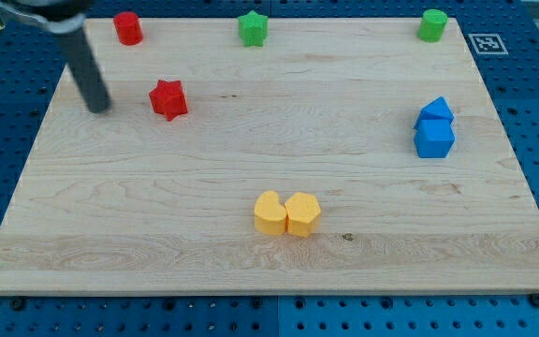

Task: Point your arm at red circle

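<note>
The red circle (127, 28) is a short red cylinder at the view's top left of the wooden board (269, 253). My tip (98, 106) rests on the board below and a little left of it, well apart. A red star (168, 98) lies just right of my tip. The dark rod rises from the tip toward the view's top left corner.
A green star (253, 28) sits at the top middle and a green circle (431, 24) at the top right. Two blue blocks (434, 127) touch each other at the right. Two yellow blocks (286, 213) touch at the lower middle.
</note>
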Tool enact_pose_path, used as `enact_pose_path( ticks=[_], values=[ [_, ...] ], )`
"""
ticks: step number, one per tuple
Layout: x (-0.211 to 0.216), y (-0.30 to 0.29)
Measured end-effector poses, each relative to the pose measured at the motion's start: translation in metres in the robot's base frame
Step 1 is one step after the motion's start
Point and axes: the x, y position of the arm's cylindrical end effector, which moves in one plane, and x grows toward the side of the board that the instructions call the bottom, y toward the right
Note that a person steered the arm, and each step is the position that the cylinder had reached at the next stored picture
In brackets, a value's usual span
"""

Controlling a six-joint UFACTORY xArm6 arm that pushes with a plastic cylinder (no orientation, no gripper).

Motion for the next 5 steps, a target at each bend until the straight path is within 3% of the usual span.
enact_pose_path(
  ticks=[1, 2, 3, 5],
  values=[
    [-0.056, -0.041],
    [-0.092, -0.038],
    [-0.167, 0.013],
    [-0.168, 0.025]
  ],
)
